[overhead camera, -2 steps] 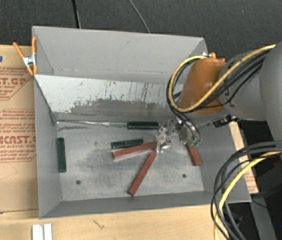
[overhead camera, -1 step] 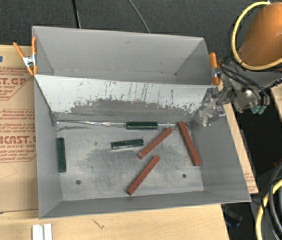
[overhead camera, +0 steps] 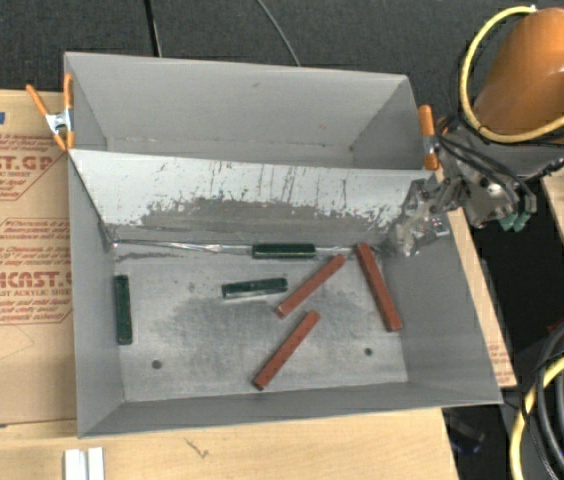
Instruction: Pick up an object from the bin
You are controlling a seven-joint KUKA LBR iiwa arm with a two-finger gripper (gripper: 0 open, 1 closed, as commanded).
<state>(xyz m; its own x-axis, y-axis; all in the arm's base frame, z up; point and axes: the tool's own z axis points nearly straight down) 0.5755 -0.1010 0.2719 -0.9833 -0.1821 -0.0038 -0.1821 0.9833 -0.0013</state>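
The gripper (overhead camera: pixel 414 233), whether released or clenched I cannot tell, hangs by the upper end of a steep red-brown rectangular bar (overhead camera: pixel 377 286). To its left lie a slanting red-brown bar (overhead camera: pixel 311 285) and a dark green stick (overhead camera: pixel 254 289).

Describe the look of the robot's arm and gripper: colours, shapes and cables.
Up top sits a rounded, glossy orange cover, ringed by a looping yellow cable. Thin black cables run beneath. The gripper is a small grey metal assembly.

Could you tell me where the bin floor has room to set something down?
The widest bare floor lies between the left green bar and the lowest red bar. The centre and right are crowded: middle green bar, slanted red bar, right red bar.
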